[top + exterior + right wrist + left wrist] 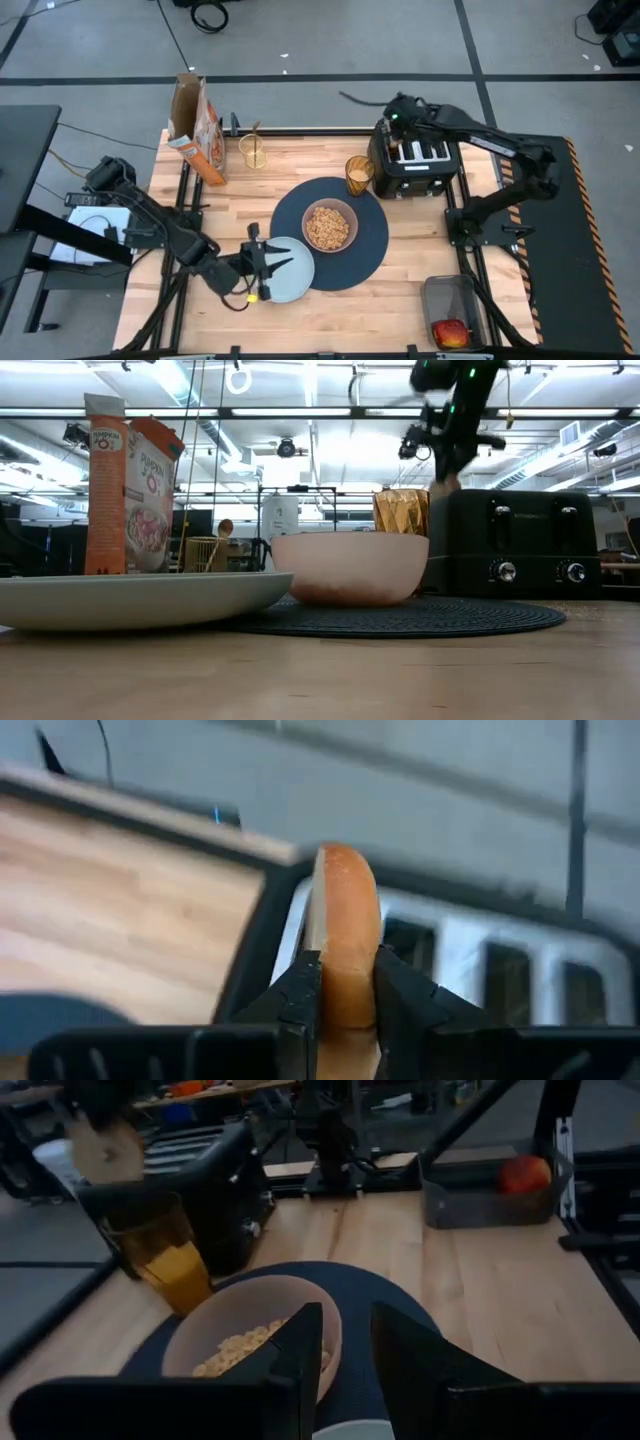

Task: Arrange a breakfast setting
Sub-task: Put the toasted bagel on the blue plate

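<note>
- High view: mat, round and dark blue, lies at mid table. Bowl, pink and filled with cereal, sits on it.
- High view: plate, pale blue, overlaps the mat's near-left edge. Left gripper rests at the plate's left rim; its jaws look narrowly apart, though whether they pinch the rim cannot be told.
- High view: tumbler, amber, stands at the mat's far edge, just beside the toaster. Right gripper hangs over the toaster's far-left corner.
- High view: glass with a gold spoon in it stands at the far edge; cereal box stands to its left. Apple lies in a grey bin at the near-right corner.
- Low view: plate nearest, bowl on the mat behind it, tumbler and toaster farther back. The right arm's end shows above the toaster. Cereal box at left.
- Left wrist view: the left fingers stand slightly apart before the bowl. Tumbler, toaster, apple in its bin beyond.
- Right wrist view: right gripper has its jaws clamped on a bagel half, held on edge above the toaster slots.
</note>
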### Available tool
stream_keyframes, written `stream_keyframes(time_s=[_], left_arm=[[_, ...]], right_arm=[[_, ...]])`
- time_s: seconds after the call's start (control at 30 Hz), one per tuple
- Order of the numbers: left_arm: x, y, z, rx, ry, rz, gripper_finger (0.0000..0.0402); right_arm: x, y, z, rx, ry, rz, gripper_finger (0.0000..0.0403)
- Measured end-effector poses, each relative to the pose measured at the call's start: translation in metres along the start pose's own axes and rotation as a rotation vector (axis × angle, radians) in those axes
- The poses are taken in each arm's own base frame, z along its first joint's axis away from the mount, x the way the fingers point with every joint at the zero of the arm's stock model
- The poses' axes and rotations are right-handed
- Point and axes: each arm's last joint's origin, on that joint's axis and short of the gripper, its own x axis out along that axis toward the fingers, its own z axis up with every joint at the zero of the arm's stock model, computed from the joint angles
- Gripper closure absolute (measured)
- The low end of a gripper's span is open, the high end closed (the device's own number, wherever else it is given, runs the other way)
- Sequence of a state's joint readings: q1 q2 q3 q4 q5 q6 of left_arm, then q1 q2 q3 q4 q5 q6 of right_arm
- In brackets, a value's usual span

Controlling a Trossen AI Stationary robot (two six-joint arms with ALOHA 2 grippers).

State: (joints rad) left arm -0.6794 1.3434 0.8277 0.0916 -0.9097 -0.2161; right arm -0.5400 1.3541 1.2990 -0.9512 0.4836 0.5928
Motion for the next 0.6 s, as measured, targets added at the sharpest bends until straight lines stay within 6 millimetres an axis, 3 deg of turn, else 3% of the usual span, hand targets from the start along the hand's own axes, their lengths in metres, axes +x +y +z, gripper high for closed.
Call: stream_keyframes(time_s=[0.1,0.3,0.47,0.6], left_arm=[[0.013,0.010,-0.014,-0.031,-0.013,-0.046,0.0300],[0.034,0.040,-0.028,-0.124,-0.189,-0.198,0.0254],[0.039,0.077,-0.033,-0.234,-0.442,-0.259,0.0184],[0.043,0.102,-0.042,-0.334,-0.504,-0.328,0.0124]], right_arm=[[-0.035,-0.003,0.004,-0.037,-0.134,0.025,0.0329],[-0.098,0.005,-0.017,-0.151,-0.318,0.221,0.0331],[-0.135,0.038,-0.051,-0.300,-0.418,0.513,0.0332],[-0.152,0.074,-0.087,-0.434,-0.482,0.742,0.0332]])
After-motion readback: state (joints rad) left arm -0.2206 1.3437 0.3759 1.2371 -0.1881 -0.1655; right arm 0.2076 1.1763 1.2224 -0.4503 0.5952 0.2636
